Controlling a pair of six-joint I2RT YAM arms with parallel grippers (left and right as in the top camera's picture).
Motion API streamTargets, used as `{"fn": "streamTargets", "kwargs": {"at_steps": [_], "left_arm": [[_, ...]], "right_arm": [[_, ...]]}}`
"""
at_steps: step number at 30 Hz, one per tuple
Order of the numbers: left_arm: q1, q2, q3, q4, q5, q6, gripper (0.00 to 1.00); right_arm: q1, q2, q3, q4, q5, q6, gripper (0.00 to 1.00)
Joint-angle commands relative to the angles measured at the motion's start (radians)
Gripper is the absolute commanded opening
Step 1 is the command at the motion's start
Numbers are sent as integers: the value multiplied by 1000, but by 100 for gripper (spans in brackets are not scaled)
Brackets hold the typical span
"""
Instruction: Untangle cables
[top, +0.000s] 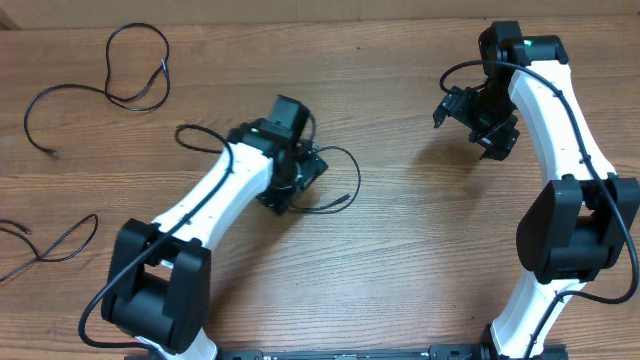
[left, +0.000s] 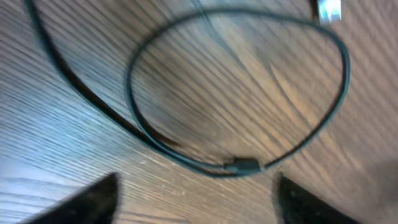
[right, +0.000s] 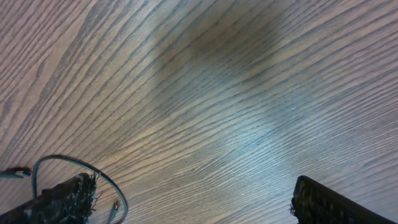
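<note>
Three thin black cables lie apart on the wooden table. One makes a loop at the far left (top: 108, 92), one lies at the left edge (top: 72, 238), and the third (top: 357, 180) curves out from under my left gripper. My left gripper (top: 293, 188) hangs low over this third cable, open and holding nothing. In the left wrist view the cable's loop (left: 186, 160) lies flat just ahead of the gripper (left: 196, 190), with a silver plug (left: 329, 9) at the top. My right gripper (top: 478, 128) is open over bare wood (right: 193, 193), and the cable's loop (right: 102, 177) shows beside its left finger.
The wooden table (top: 400, 280) fills every view. Both arm bases stand at the near edge, with the left arm (top: 200, 210) reaching in diagonally and the right arm (top: 560, 130) along the right side.
</note>
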Motion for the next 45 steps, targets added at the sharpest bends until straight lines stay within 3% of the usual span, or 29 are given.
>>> {"fn": "streamTargets", "kwargs": {"at_steps": [1, 3, 6, 10, 16, 23, 30, 41, 45], "left_arm": [[-30, -10, 8, -20, -46, -89, 63], [-37, -5, 8, -57, -85, -186, 65], [-33, 11, 8, -104, -121, -232, 68], [-16, 28, 8, -118, -126, -232, 68], [-3, 83, 8, -162, -134, -243, 77], [3, 152, 8, -154, -145, -239, 76], [3, 162, 8, -144, -208, -239, 83], [5, 250, 6, -147, -214, -200, 70], [15, 250, 6, -177, -248, -170, 45]], "right_arm": [[6, -17, 14, 4, -2, -5, 100], [6, -17, 14, 5, -2, -5, 100], [6, -17, 14, 6, -2, -5, 100], [6, -17, 14, 14, -3, -5, 100], [6, -17, 14, 14, -2, -5, 100], [6, -17, 14, 13, -3, -5, 100], [6, -17, 14, 14, -2, -5, 100], [6, -17, 14, 13, -2, -5, 100], [6, -17, 14, 13, -2, -5, 100]]}}
